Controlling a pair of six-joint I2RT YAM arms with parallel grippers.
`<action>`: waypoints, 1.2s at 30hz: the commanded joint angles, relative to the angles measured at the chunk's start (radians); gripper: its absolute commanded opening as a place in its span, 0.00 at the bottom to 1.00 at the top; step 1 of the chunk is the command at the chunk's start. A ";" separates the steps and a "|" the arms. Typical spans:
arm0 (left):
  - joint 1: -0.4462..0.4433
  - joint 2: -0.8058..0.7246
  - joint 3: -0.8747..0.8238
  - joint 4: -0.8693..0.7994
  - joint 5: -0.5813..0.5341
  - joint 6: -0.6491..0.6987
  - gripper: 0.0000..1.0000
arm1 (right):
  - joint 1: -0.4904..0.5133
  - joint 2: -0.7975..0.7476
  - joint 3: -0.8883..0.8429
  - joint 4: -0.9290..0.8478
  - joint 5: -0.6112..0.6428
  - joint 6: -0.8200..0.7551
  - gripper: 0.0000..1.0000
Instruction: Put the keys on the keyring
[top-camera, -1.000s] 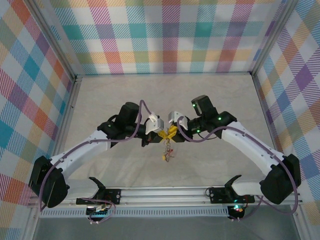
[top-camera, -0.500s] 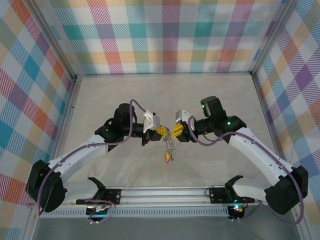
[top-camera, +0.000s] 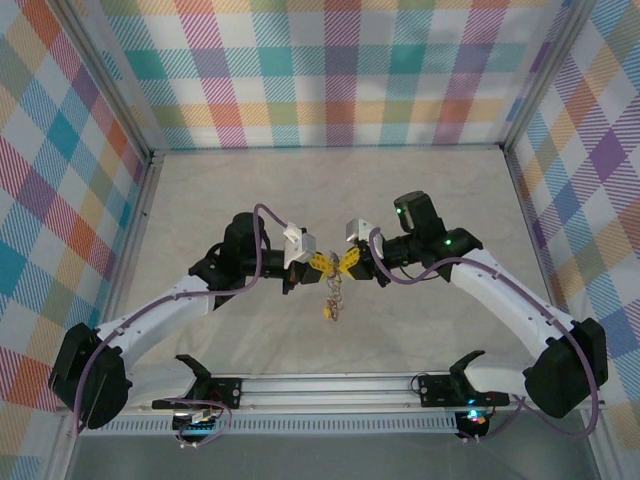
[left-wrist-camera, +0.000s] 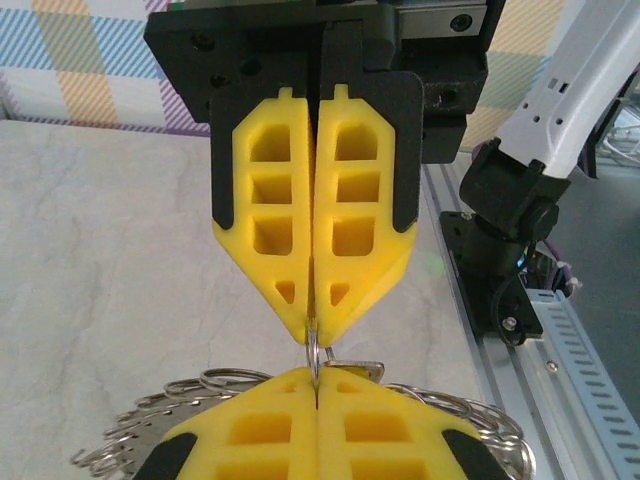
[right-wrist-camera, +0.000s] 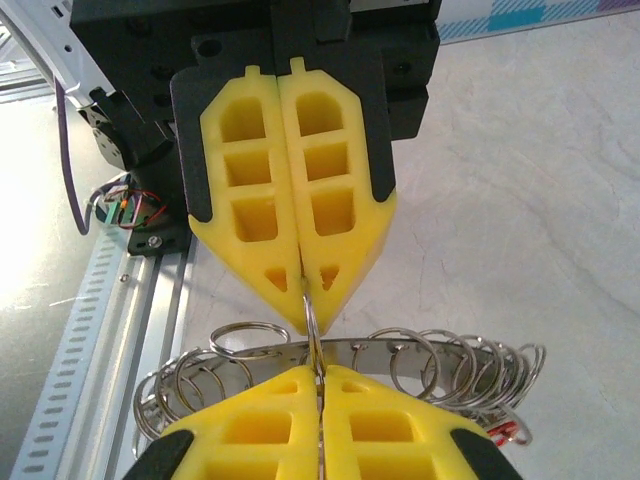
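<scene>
Centrally in the overhead view, the left hand (top-camera: 318, 264) and right hand (top-camera: 347, 262) meet tip to tip above the counter (top-camera: 420, 190). Both are clamped narrow on a thin wire loop of the keyring (top-camera: 335, 288), which hangs beneath them. At its lowest point the keys (top-camera: 328, 312) dangle, too small to count. In the right wrist view the keyring is partly hidden behind yellow fingers (right-wrist-camera: 250, 440). Whether the pinched loop is the hoop itself or a threaded ring cannot be determined.
</scene>
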 joint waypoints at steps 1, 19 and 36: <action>0.003 -0.031 -0.011 0.147 0.013 -0.031 0.00 | 0.014 0.011 -0.019 0.054 -0.046 0.009 0.10; -0.005 0.001 -0.028 0.297 -0.005 -0.098 0.00 | 0.012 0.047 -0.014 0.094 -0.052 0.023 0.07; -0.045 0.031 -0.064 0.379 -0.044 -0.128 0.00 | 0.013 0.017 -0.044 0.220 -0.085 0.099 0.17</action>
